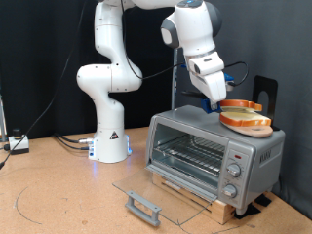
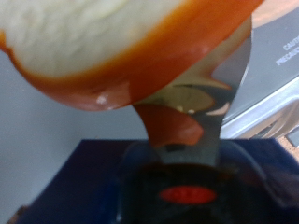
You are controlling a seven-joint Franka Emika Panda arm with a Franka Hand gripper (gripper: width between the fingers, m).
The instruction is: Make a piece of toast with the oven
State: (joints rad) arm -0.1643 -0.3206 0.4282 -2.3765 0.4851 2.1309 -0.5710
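The oven [image 1: 255, 156] is a silver countertop toaster oven at the exterior view's right. Its glass door [image 1: 154, 188] is folded down flat and the wire rack [image 1: 190, 153] inside shows bare. On its roof sits a pale tan plate [image 1: 244, 121] with a pale slice. The piece of toast's orange crust [image 1: 239, 102] shows just above it. My gripper [image 1: 218, 101] is at the plate's left edge. In the wrist view the gripper [image 2: 201, 103] is closed at the toast's orange crust, with the toast [image 2: 103, 28] lifted off the plate. A second slice is not visible there.
The oven stands on a wooden board [image 1: 210, 203] on the brown table. The door's grey bar handle [image 1: 142, 206] juts out at the bottom. The arm's white base [image 1: 109, 141] stands at the left, with cables [image 1: 29, 146] beside it. A black stand [image 1: 263, 90] rises behind the oven.
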